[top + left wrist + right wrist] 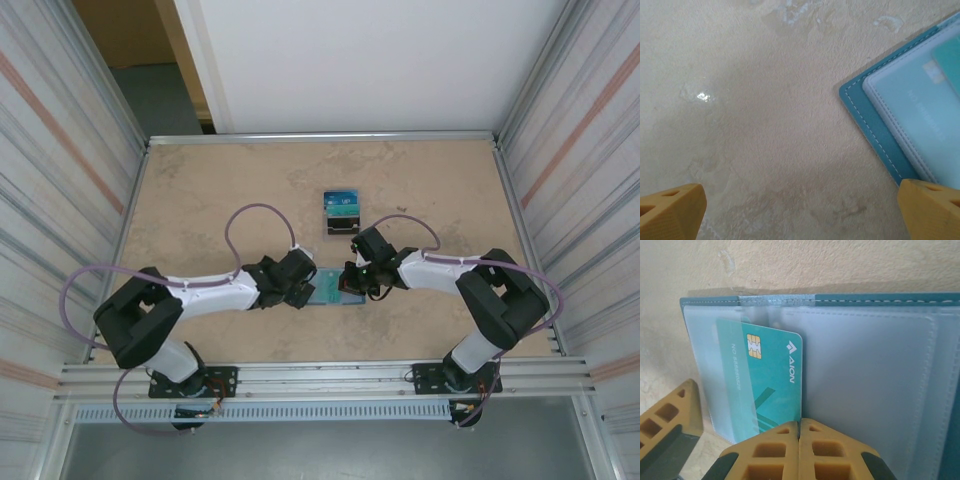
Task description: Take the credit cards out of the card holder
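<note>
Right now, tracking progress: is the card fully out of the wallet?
No, the card lies partly under a clear pocket of the wallet.

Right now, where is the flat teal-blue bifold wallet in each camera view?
Top external: flat teal-blue bifold wallet just below centre.
Left wrist: wallet corner at the right edge.
Right wrist: wallet spread across top and right.
Shared landmark: teal plastic card in its clear pocket, wrist views.

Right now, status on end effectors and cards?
Left end effector open at wallet corner. Right end effector shut, tips at card. Card askew in pocket. Nothing blocking.
</note>
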You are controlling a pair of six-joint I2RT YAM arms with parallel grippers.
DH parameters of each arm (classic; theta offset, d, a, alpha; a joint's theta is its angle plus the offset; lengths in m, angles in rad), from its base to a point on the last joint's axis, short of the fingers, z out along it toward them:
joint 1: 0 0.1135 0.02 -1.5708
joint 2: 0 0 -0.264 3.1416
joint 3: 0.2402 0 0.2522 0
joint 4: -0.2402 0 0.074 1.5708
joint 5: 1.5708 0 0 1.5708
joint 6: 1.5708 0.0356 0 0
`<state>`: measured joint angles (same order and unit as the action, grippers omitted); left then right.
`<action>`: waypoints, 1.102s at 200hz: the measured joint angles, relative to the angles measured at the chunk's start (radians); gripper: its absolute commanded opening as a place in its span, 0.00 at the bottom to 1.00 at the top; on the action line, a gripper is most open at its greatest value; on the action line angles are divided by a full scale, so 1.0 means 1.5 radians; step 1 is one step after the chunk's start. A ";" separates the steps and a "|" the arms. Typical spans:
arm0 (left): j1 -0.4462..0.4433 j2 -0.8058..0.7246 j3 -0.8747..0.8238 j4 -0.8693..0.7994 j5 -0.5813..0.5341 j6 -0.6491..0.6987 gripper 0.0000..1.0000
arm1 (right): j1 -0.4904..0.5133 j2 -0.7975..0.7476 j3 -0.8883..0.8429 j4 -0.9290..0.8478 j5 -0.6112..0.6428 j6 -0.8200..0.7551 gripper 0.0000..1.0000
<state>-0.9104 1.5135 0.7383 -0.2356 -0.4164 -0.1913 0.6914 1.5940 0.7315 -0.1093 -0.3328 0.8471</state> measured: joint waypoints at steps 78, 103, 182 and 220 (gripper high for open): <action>0.000 0.003 0.050 0.036 0.004 0.043 0.99 | 0.000 -0.003 0.000 -0.004 0.000 -0.001 0.22; 0.000 0.037 0.054 0.047 0.006 0.051 0.99 | -0.004 -0.011 -0.002 -0.001 0.000 0.002 0.22; -0.001 0.067 0.054 0.050 0.016 0.058 0.99 | -0.009 -0.005 -0.019 0.042 -0.004 0.018 0.23; -0.003 0.073 0.059 0.048 0.015 0.059 0.99 | -0.016 -0.001 -0.037 0.086 -0.026 0.031 0.23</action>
<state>-0.9142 1.6226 0.8265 -0.1631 -0.3939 -0.1024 0.6670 1.5932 0.6765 0.0193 -0.3714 0.8928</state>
